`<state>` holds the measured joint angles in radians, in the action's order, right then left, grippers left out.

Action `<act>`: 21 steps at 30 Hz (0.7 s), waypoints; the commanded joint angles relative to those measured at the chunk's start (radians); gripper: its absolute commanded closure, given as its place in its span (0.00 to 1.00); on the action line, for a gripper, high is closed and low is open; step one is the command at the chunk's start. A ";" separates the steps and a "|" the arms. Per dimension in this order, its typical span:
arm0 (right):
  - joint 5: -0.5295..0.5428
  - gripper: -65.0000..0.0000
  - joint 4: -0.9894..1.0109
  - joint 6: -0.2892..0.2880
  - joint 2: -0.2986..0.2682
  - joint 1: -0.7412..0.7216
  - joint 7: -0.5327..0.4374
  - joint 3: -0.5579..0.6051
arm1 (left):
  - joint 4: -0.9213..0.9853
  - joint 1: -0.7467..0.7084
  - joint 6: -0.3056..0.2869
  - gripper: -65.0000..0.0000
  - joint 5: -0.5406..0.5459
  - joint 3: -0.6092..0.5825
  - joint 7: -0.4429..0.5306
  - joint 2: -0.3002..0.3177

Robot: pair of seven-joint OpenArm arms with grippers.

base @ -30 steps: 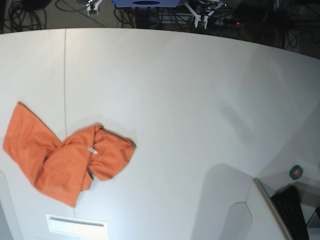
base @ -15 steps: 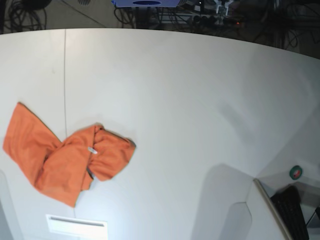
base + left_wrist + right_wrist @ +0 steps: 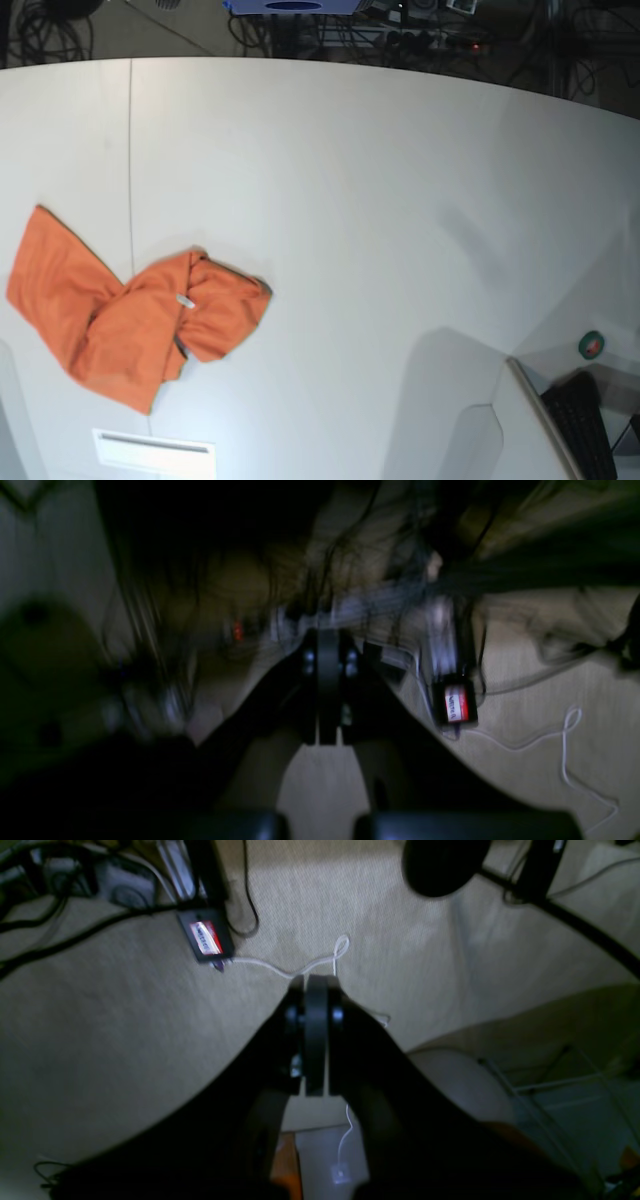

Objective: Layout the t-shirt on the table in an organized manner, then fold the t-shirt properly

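While both clenched end effectors (image 3: 320, 690) (image 3: 315, 1035) are off the bench (image 3: 380, 200), first open them, then spread the crumpled t-shirt (image 3: 130, 320) flat.

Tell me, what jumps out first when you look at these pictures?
The bright orange t-shirt grabs your eye, lying bunched and twisted near the left side of the big white table. Nothing is touching it. Both wrist cameras look past the table at a beige floor with tangled cables, and each shows a dark pincer shut tight.
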<state>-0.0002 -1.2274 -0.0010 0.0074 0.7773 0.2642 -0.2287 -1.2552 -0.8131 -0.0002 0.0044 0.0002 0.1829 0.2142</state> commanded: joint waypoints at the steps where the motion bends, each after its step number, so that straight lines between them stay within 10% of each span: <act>1: 0.001 1.00 -0.062 0.005 -0.008 0.032 -0.015 -0.019 | -0.064 -0.035 0.006 1.00 0.003 0.014 0.022 0.011; 14: 0.001 1.00 -0.613 0.002 0.039 0.121 -0.015 -0.156 | -0.496 -0.058 0.006 1.00 0.003 0.097 0.016 0.009; 21: -0.002 1.00 -0.654 0.000 0.039 -0.057 -0.015 -0.150 | -0.555 0.097 0.006 1.00 0.003 0.062 -0.193 0.004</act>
<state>-0.0025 -1.8675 -0.0040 0.0521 0.7128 0.2733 -0.3763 -1.7931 -0.7067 -0.0002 0.0048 0.0586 -0.0319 0.2161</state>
